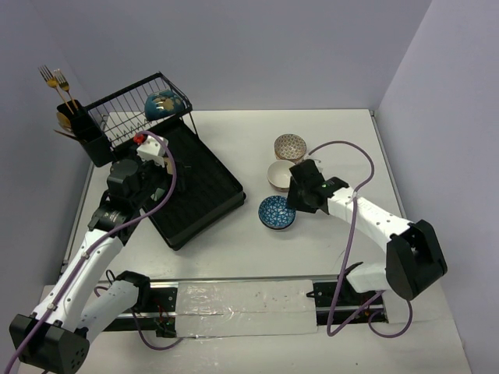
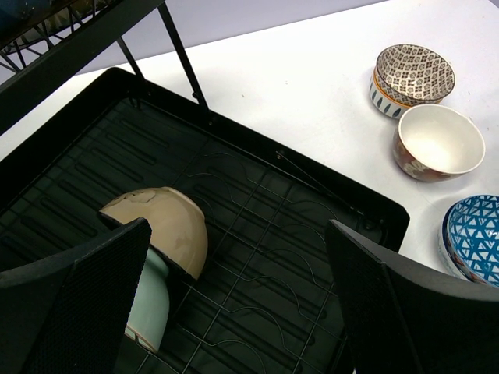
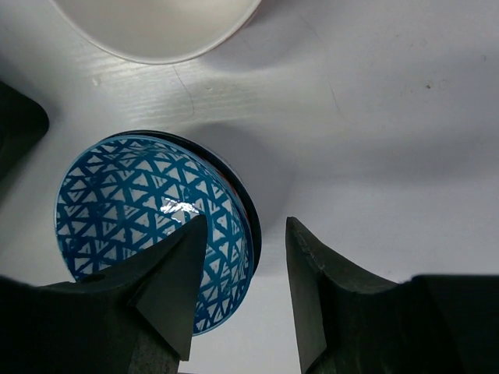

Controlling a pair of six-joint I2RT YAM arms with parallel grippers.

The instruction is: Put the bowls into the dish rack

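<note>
The blue triangle-patterned bowl [image 1: 277, 212] [image 3: 132, 202] stands on the white table. My right gripper [image 1: 297, 198] [image 3: 245, 226] is open astride its right rim, one finger inside the bowl and one outside, with a gap still showing. Behind it sit a white-lined bowl [image 1: 281, 174] [image 2: 437, 144] and a brown-patterned bowl [image 1: 290, 146] [image 2: 413, 78]. The black dish rack [image 1: 199, 187] holds a teal bowl [image 1: 165, 104] in its wire basket. A beige bowl [image 2: 168, 226] and a mint bowl [image 2: 148, 304] stand on edge in its ribbed tray [image 2: 257, 202]. My left gripper [image 1: 144, 152] [image 2: 242, 312] hangs wide open over the tray, holding nothing.
A black utensil cup [image 1: 78, 125] with gold forks [image 1: 54, 78] hangs at the rack's far left corner. Lilac walls close the back and right sides. The right arm's purple cable [image 1: 351, 152] loops over the table to the right of the bowls.
</note>
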